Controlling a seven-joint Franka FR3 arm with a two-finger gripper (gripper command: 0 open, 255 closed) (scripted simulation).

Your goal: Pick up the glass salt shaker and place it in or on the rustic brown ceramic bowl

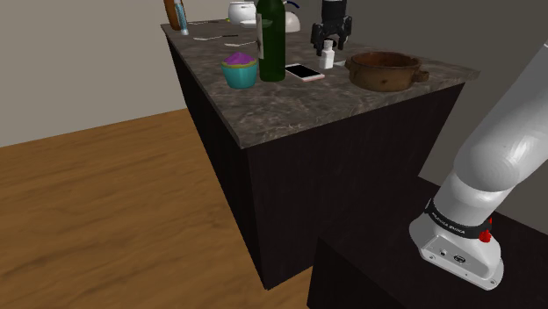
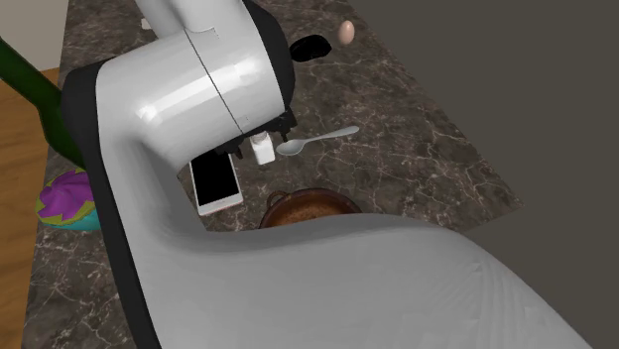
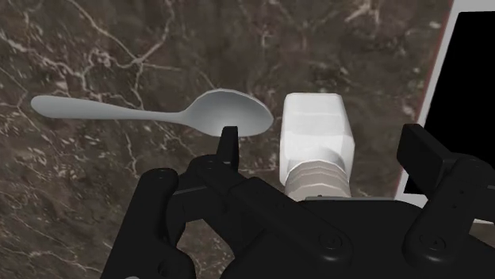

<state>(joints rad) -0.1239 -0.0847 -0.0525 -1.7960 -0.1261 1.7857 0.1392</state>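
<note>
The salt shaker (image 1: 327, 58) is a small white bottle with a ribbed cap, standing upright on the marble counter. My black gripper (image 1: 330, 44) hangs just above it, open. In the wrist view the shaker (image 3: 316, 135) sits between the two fingers (image 3: 228, 144), and a gap shows on each side of it. The brown bowl (image 1: 382, 69) stands on the counter just to the shaker's right in the shoulder view. In the second exterior view the shaker (image 2: 263, 149) sits beyond the bowl (image 2: 309, 207), whose near part is hidden behind my arm.
A grey spoon (image 3: 159, 113) lies beside the shaker, and a phone (image 1: 304, 72) lies flat on its other side. A dark green bottle (image 1: 271, 39) and a teal bowl (image 1: 239, 69) stand to the shoulder view's left. An egg (image 2: 345, 32) lies farther along the counter (image 1: 290, 110).
</note>
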